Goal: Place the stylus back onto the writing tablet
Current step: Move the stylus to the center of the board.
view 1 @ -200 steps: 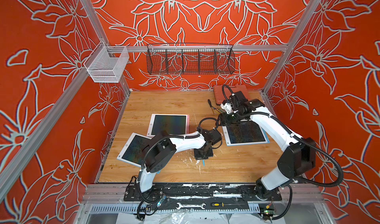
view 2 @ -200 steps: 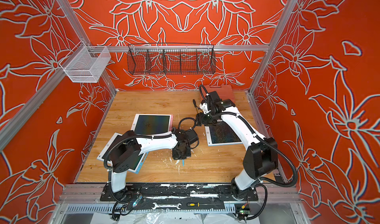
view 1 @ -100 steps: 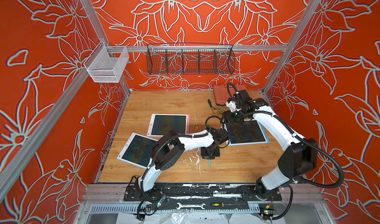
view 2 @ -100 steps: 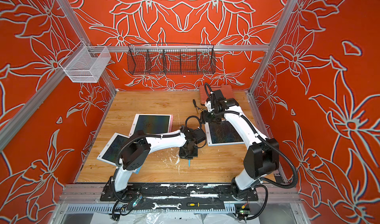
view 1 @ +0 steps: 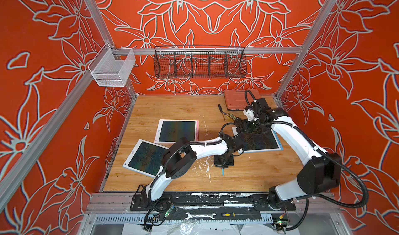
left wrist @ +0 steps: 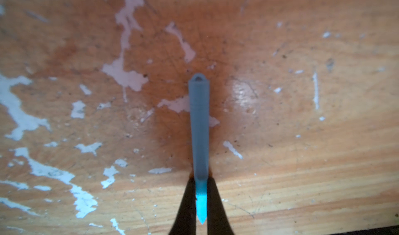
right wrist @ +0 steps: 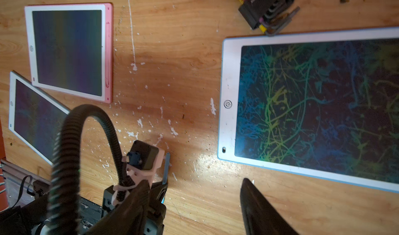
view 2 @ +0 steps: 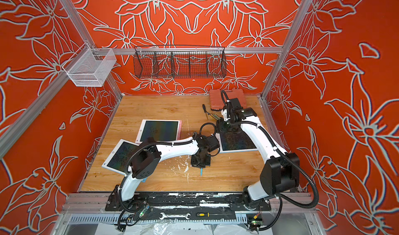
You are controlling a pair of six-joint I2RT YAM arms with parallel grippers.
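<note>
Orange floral walls (view 1: 54,50) w/ alu frame; wood tabletop (view 1: 172,106), white paint flecks; black wire basket (view 1: 199,62) on back rail

Both top views look steeply down from high at the front, sharing the whole wooden table (view 1: 177,106). The left wrist view sits close above bare wood; the right wrist view, higher, takes in three tablets that the top views also show.

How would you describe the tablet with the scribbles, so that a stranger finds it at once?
On the wooden table, look beside the right arm, near the orange case. The blue-edged tablet lies there. Only its screen is covered in bright green and blue scribbles; the other two tablets look nearly blank.
</note>
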